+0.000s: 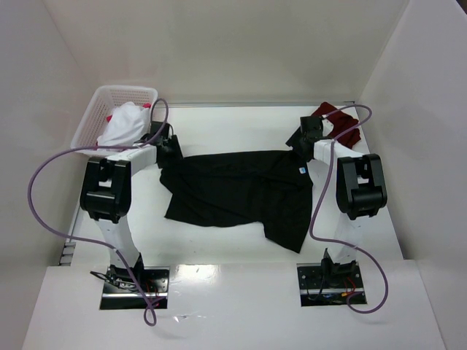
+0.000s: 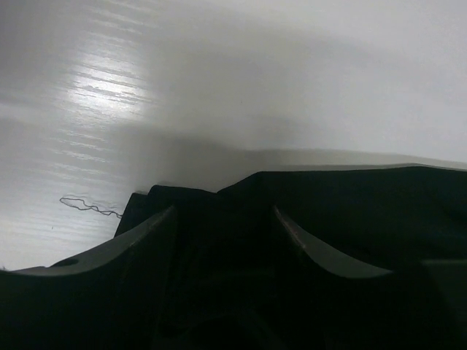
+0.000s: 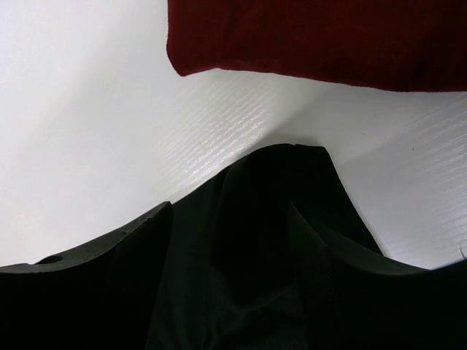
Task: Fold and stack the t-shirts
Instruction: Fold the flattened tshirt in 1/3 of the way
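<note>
Top external, left to right: left gripper (image 1: 172,151) released at 9 o'clock over black t-shirt (image 1: 241,193), spread mid-table; right gripper (image 1: 306,137) released at its 2 o'clock, beside maroon t-shirt (image 1: 330,109). Pinch both edges evenly, lift together, fold square

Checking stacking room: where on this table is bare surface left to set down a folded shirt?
Bare table runs along the far side, between the basket and the maroon shirt, and a near strip lies between the black shirt and the arm bases. Both far corners are crowded.
</note>
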Robot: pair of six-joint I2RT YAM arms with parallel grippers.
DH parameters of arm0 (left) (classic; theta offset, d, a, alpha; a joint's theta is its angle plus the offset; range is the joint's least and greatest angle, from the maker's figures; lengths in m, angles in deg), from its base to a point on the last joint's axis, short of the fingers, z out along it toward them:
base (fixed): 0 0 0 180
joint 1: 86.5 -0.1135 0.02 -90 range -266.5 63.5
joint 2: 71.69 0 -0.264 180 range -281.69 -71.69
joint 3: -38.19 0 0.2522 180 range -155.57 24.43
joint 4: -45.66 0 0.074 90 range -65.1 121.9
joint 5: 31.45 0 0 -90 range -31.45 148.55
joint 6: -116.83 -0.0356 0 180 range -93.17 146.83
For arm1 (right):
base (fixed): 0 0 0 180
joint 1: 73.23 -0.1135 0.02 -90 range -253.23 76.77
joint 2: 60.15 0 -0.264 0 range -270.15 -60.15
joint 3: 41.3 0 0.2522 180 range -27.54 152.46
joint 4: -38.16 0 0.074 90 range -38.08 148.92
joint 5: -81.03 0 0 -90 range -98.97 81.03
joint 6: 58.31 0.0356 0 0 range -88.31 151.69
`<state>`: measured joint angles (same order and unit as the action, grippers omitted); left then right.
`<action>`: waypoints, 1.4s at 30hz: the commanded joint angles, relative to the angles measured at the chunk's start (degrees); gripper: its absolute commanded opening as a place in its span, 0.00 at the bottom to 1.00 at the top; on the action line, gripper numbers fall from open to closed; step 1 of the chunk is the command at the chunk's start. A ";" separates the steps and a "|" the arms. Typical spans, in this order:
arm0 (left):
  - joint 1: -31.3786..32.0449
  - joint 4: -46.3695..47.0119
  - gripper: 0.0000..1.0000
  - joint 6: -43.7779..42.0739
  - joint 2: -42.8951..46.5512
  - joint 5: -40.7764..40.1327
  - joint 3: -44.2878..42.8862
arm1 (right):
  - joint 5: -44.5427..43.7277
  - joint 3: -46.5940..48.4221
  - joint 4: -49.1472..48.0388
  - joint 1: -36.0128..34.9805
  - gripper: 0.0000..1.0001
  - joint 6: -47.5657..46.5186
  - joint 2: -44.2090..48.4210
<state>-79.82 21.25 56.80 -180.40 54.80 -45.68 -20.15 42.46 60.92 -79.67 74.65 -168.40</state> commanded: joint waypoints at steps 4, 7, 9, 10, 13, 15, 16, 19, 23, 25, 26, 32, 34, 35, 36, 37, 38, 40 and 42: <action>0.62 0.81 0.54 -0.80 -2.82 0.58 -1.61 | -1.21 0.22 0.76 0.98 0.70 -0.42 0.24; 0.62 0.81 0.39 -0.80 -4.05 0.58 -2.66 | -1.21 0.92 1.37 0.99 0.70 -0.42 -1.00; 0.62 0.28 0.27 -0.80 -4.67 0.58 -3.36 | -0.16 0.93 1.38 0.99 0.68 -0.42 -2.31; 0.62 0.28 0.23 -0.80 -5.37 0.58 -4.07 | -0.16 1.54 1.99 0.99 0.66 -0.42 -3.10; 1.14 -0.24 0.13 -0.80 -6.51 0.58 -4.60 | 0.89 1.55 1.99 0.99 0.50 -0.42 -3.64; 1.14 -0.24 0.10 -0.80 -7.13 0.06 -5.30 | 0.90 1.55 1.38 0.99 0.38 -0.42 -4.17; 1.14 -0.85 0.07 -0.80 -7.66 0.06 -5.30 | 1.51 2.07 1.38 0.99 0.34 -0.42 -4.17; 1.14 -3.22 0.01 -0.80 -8.18 -0.47 -8.37 | 1.51 3.21 1.38 0.99 0.20 -0.42 -4.78; 1.14 -5.33 0.00 -0.80 -8.19 -3.10 -11.80 | 2.03 5.32 1.90 0.99 0.15 -0.42 -5.30; 1.14 -5.96 0.00 -0.80 -9.06 -3.11 -13.82 | 2.04 7.78 1.90 0.99 0.13 -0.42 -6.53; 1.14 -6.57 0.00 -0.80 -9.59 -3.11 -15.83 | 2.65 8.83 1.90 0.99 0.13 -0.94 -7.15; -1.05 -7.71 0.00 -0.80 -13.63 -3.11 -22.52 | 3.71 18.93 4.71 0.99 0.13 -2.00 -12.68; -1.58 -8.42 0.00 -1.41 -15.48 -3.11 -25.93 | 3.71 22.71 5.33 0.99 0.13 -2.00 -14.00; -2.19 -9.03 0.00 -1.93 -16.09 -3.11 -27.09 | 3.71 23.77 5.33 0.99 0.13 -2.61 -15.40; -2.80 -9.64 0.00 -1.94 -17.32 -3.11 -28.32 | 3.71 26.13 5.94 0.99 0.13 -2.62 -16.11; -2.81 -9.65 0.00 -1.94 -17.94 -3.11 -29.46 | 4.32 27.46 5.95 0.99 0.13 -2.62 -16.81; -3.33 -9.65 0.00 -2.64 -18.47 -3.11 -30.43 | 4.32 28.69 6.47 0.99 0.13 -3.14 -18.39; -3.95 -10.17 0.00 -3.25 -19.96 -3.81 -34.03 | 4.93 32.91 7.18 0.99 0.13 -3.15 -20.07; -3.95 -10.88 0.00 -3.26 -21.62 -4.34 -37.10 | 5.47 36.68 7.71 0.99 0.13 -3.67 -22.17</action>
<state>-83.18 11.32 55.32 -200.33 52.09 -77.96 -15.14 73.08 67.34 -79.08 72.42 -188.20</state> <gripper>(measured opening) 0.009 0.137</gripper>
